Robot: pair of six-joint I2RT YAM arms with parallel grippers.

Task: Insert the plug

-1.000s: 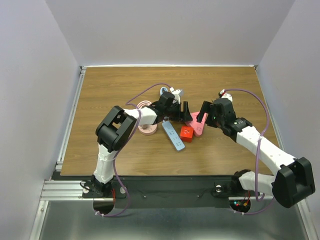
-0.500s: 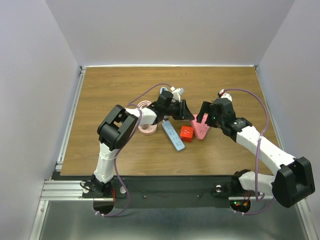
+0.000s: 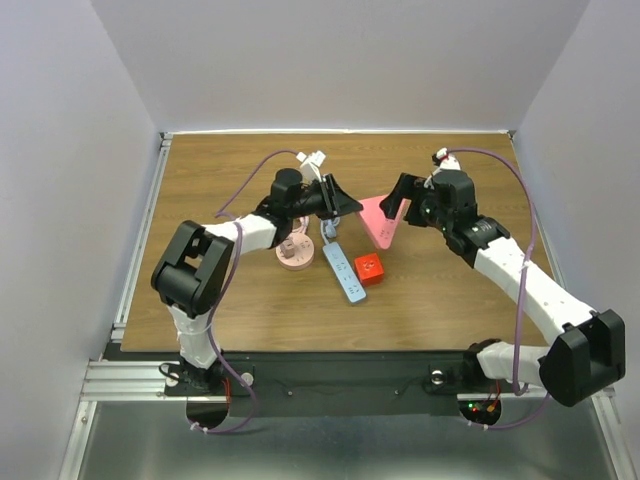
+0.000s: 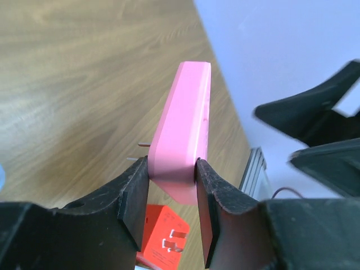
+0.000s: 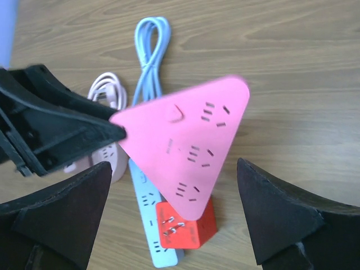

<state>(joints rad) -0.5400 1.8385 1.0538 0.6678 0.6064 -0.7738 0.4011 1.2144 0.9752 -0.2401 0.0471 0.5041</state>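
Observation:
The plug is a small red cube lying on the table with its metal prongs facing up, touching the right side of the light blue power strip. My left gripper is shut on one corner of a pink triangular power strip and holds it in the air above the plug. My right gripper stands wide open just beyond the pink strip, holding nothing.
A round pale pink socket hub sits left of the blue strip, with its coiled pale cable behind. The blue strip's cable loops toward the back. A metal rail runs along the table's left edge.
My left gripper has shut on the pink triangular strip and lifted it up and back off the table. My right gripper drew back with it, still open. The plug shifted slightly left and turned a little.

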